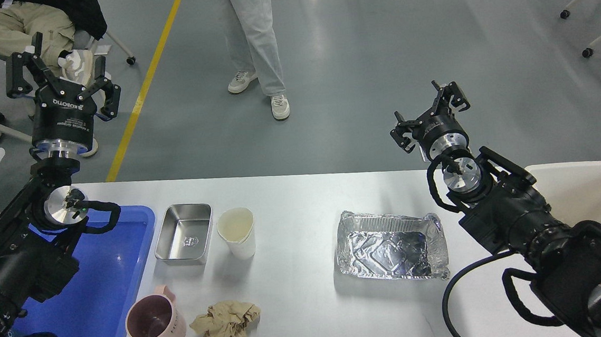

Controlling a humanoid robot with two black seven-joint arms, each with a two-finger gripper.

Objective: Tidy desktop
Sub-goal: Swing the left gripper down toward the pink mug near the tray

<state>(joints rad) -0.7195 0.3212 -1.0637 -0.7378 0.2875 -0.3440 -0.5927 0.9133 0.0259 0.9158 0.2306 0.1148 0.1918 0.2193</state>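
"ROBOTIQ" can be read on the black left gripper [58, 74], held wide apart like the black right gripper [424, 113] above the smooth white-grey desktop [299, 295].

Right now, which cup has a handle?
The pink mug at the near edge of the desktop, beside the crumpled brown paper. The white paper cup further back has no handle.

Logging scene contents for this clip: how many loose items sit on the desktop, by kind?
Cups: 2, a paper cup and a pink mug
Containers: 2, a steel tin and a foil tray
Crumpled paper: 1
Total: 5 on the desktop; the blue tray is not counted.
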